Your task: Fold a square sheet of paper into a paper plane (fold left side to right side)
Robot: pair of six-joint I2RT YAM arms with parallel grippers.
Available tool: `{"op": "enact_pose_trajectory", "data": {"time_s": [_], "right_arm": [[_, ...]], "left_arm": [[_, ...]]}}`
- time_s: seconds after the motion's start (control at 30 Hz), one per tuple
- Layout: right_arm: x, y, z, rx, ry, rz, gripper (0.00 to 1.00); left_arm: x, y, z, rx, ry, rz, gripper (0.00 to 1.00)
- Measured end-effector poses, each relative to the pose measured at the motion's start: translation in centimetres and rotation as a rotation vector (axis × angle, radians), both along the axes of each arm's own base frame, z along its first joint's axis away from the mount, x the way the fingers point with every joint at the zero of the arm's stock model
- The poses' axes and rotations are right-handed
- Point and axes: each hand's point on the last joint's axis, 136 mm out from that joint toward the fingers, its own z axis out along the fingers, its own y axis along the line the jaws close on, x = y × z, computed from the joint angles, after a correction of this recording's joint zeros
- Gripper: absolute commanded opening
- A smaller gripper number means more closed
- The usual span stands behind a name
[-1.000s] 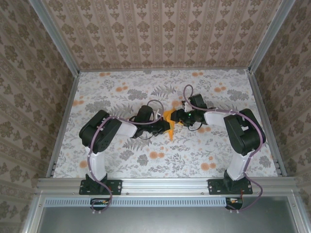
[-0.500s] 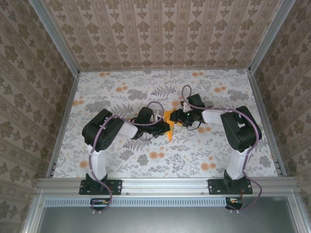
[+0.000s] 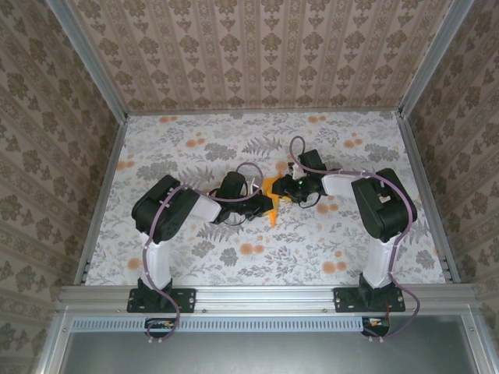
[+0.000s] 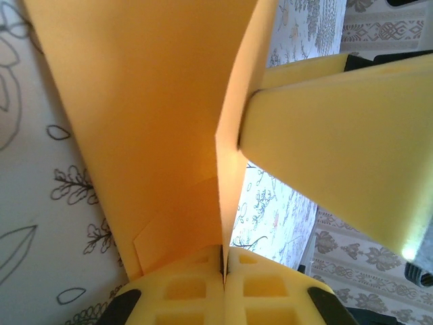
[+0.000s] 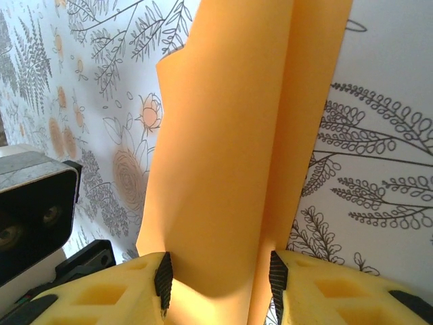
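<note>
Looking down from the top camera, you find the square sheet of paper at the middle of the table, caught between the two arms, with the left gripper on its near side and the right gripper on its far right side. Its long axis runs roughly far to near, and a narrow orange tip points toward the arm bases. On the left wrist camera, your left gripper is clenched on the sheet: the two pads meet on a thin edge of paper that rises straight up the frame, while a broader flap spreads away to the left over the table. One of the right gripper's fingers presses against that raised edge from the right. On the right wrist camera, the sheet runs lengthwise away from the right gripper, bowed along a soft fold. Those jaws stand partly apart with the paper filling the gap, and you cannot tell whether they actually bear on it.
</note>
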Motion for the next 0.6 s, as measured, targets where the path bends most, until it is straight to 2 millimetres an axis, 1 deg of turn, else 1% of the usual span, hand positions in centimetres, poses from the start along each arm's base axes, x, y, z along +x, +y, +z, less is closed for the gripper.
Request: {"op": "enact_pose_trajectory", "data": {"time_s": [0.1,0.27,0.6], "right_arm": [[0.03,-0.06,-0.19,-0.016,0.018,-0.003,0.44],[0.07,-0.05,-0.34,-0.031,0.039,0.001,0.43],[0.0,-0.08,-0.39,-0.041,0.042,0.009,0.42]], "left_arm": [[0.0,0.0,-0.01,0.0,0.002,0.001,0.1],[0.0,0.0,0.0,0.0,0.003,0.001,0.18],[-0.01,-0.05,0.23,-0.007,-0.001,-0.001,0.26]]}}
